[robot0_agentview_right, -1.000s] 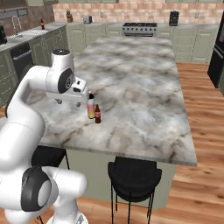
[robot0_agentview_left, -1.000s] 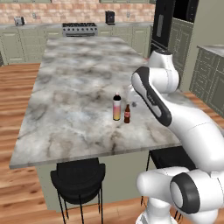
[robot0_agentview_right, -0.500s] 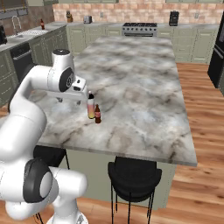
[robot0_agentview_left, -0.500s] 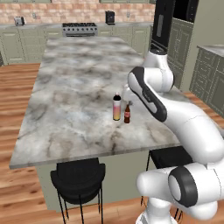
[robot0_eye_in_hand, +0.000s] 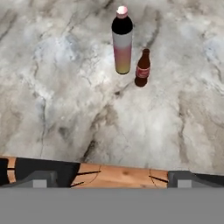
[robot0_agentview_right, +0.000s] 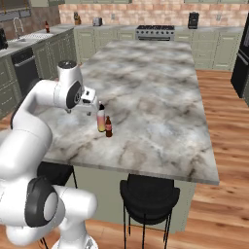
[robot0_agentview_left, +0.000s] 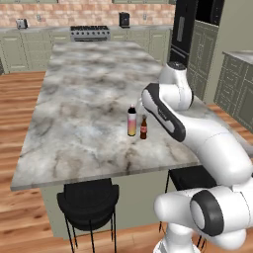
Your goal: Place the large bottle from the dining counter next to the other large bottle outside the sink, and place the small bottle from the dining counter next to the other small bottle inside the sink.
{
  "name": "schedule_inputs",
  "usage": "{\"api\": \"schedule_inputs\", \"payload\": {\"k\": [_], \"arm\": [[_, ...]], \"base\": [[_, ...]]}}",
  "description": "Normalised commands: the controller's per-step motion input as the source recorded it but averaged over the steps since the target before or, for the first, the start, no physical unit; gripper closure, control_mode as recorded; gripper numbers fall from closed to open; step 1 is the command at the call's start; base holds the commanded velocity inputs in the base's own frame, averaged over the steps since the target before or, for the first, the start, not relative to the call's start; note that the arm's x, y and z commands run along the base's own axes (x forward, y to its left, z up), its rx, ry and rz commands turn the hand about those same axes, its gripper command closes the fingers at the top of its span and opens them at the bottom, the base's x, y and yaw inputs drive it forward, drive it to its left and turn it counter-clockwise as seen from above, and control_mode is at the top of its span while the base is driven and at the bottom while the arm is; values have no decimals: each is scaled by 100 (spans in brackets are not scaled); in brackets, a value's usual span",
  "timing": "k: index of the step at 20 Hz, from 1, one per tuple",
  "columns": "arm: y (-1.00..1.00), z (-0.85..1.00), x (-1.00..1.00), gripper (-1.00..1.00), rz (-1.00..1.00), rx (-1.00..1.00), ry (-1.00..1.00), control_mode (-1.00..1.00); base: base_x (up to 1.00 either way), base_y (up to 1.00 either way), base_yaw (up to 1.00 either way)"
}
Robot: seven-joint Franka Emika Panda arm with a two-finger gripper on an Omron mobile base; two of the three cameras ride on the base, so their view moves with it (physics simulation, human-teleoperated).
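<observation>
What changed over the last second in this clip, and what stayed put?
Only the arm shifted slightly: its elbow and wrist link drew a little closer to the bottles. The gripper remains open, holding nothing. The large bottle and the small bottle stand upright side by side on the dining counter, unmoved. The base did not drive.

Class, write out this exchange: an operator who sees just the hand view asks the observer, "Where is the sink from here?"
Observer: Far left in the right base view, a pale rectangular sink sits in the wall counter.
Operator: Any bottle near it?
Observer: A dark brown bottle stands on the counter just beyond the basin.
Operator: What is below the near edge of the grey-brown marbled island counter?
Observer: A black round stool, tucked under it.
</observation>
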Motion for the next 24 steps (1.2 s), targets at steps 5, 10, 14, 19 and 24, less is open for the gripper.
{"api": "schedule_inputs", "payload": {"k": [5,10,14,19,24], "arm": [[0,-9,8,-100,0,0,-16,-100],[0,-3,18,-100,0,0,-14,-100],[0,-1,29,-100,0,0,-10,-100],[0,-2,38,-100,0,0,-1,-100],[0,-9,41,-100,0,0,0,-100]], "base": [[0,0,0],[0,0,0],[0,0,0],[0,0,0],[0,0,0]]}}
